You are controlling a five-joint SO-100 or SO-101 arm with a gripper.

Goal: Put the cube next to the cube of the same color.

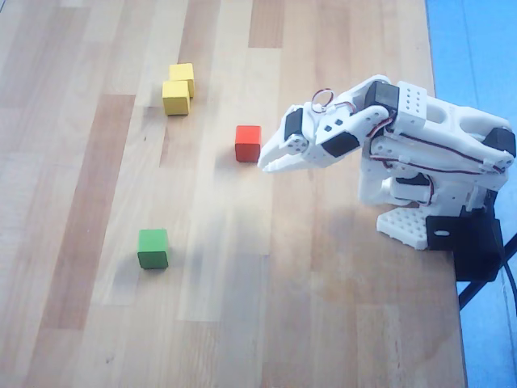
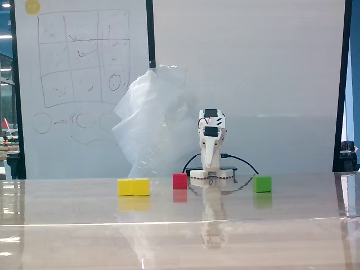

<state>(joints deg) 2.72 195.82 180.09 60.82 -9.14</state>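
Two yellow cubes sit side by side and touching at the far left of the table: one cube [image 1: 176, 97] [image 2: 125, 187] and the cube of the same color [image 1: 182, 77] [image 2: 141, 187]. My white gripper [image 1: 265, 165] [image 2: 210, 167] hangs shut and empty over the table, its tips pointing toward the red cube [image 1: 248, 143] [image 2: 179, 180], a short gap away. The arm is folded back over its base [image 1: 408, 226].
A green cube [image 1: 153, 248] [image 2: 262, 183] lies alone on the wooden table [image 1: 242, 307]. The table's right edge meets blue floor [image 1: 477, 48] behind the arm. In the fixed view a clear plastic bag [image 2: 154, 121] and a whiteboard [image 2: 79, 67] stand behind.
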